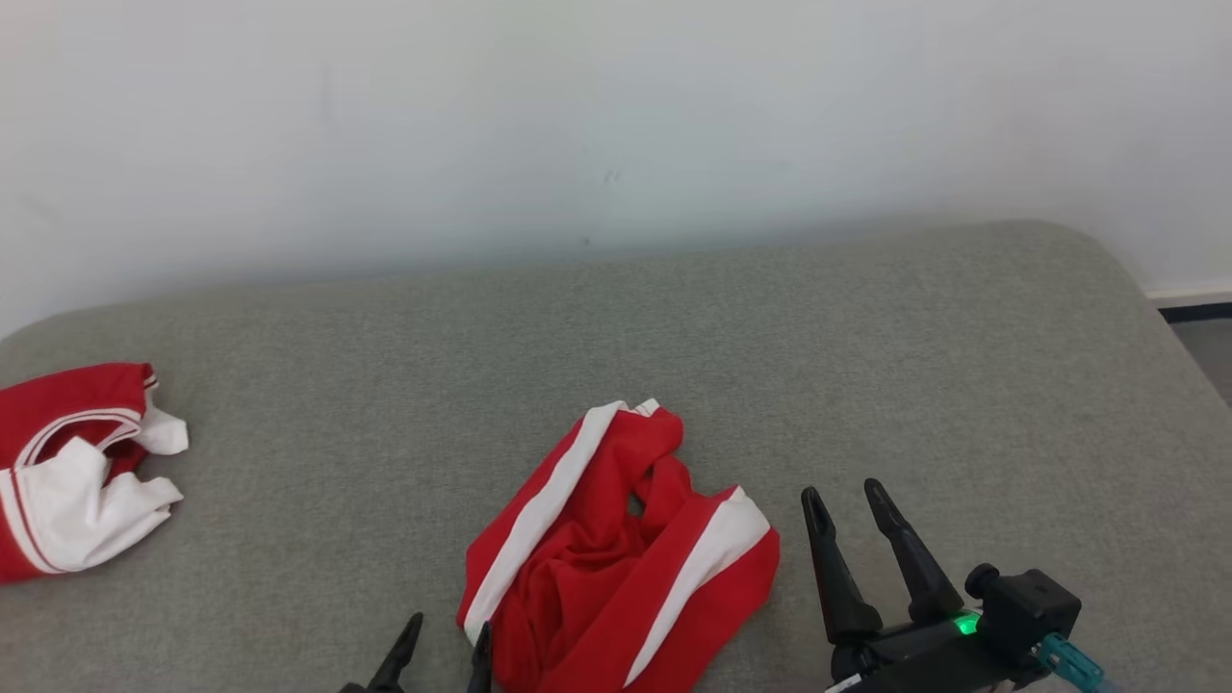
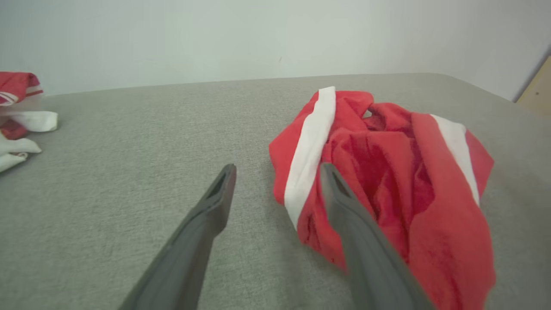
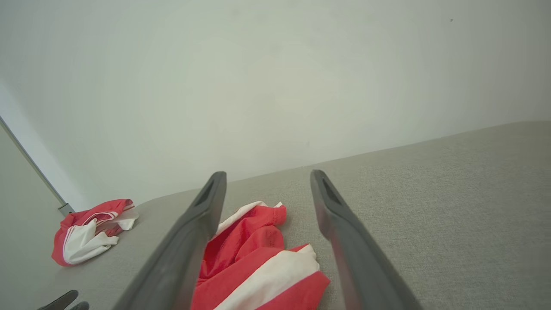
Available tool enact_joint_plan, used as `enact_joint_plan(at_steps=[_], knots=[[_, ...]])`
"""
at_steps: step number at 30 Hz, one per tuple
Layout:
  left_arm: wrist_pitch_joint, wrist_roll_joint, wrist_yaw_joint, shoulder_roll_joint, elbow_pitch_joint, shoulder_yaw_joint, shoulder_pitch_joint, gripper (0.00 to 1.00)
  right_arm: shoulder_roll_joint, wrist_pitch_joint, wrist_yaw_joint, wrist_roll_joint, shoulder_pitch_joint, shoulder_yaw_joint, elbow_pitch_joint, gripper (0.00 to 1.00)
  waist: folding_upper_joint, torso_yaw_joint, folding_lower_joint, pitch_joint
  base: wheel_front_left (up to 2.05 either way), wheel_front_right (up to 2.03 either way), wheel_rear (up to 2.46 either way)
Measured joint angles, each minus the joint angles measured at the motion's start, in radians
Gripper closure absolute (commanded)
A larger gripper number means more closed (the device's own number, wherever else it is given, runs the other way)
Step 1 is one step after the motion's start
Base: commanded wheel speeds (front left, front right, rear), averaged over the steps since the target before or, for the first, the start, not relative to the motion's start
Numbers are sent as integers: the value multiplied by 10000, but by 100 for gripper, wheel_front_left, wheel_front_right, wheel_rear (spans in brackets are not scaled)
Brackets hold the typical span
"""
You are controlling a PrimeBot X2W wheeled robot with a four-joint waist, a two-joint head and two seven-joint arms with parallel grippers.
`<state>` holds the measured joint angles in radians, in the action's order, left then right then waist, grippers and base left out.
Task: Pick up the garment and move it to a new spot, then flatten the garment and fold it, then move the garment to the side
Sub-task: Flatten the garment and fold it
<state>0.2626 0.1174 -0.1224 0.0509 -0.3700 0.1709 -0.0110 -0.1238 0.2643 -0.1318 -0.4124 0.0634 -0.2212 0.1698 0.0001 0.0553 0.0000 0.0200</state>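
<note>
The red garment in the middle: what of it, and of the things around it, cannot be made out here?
- Red garment: near side cut off by the head view's bottom edge; crumpling hides its type.
- In the left wrist view, a finger of the left gripper covers part of it.
- Second red-and-white garment: cut off by the head view's left edge.
- The left gripper's body lies below the head view's bottom edge.

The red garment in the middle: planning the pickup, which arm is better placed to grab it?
Left, likely: the left gripper, open, has one finger at the edge of the red garment; the right gripper stands apart.
</note>
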Motion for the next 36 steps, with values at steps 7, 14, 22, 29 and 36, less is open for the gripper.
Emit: enact_joint_plan(at_steps=[7, 14, 22, 29, 36], knots=[[0, 430, 182, -6, -1001, 228, -423, 0, -44, -2, 0, 4, 32, 42, 150, 0, -1, 660, 0, -169, 0, 0, 0], [0, 614, 94, 38, -1866, 44, -1061, 100, -40, -2, 0, 23, 34, 58, 159, 0, 0, 1090, 0, -408, 0, 0, 0], [0, -6, 59, 1009, -1055, -111, -2547, 100, 17, -2, 0, 84, 160, 173, 96, 0, 0, 1217, 0, -735, 0, 0, 0], [0, -151, -25, 2157, -1154, 274, -4627, 100, 84, -2, 0, 178, 466, 186, 171, 0, 0, 1459, 1, -946, 0, 0, 0], [-295, 211, -69, 2851, -1894, 1093, -6258, 100, 82, -2, 0, 178, 688, 226, 314, 0, 1, 1844, 1, -1346, 0, 0, 0]])
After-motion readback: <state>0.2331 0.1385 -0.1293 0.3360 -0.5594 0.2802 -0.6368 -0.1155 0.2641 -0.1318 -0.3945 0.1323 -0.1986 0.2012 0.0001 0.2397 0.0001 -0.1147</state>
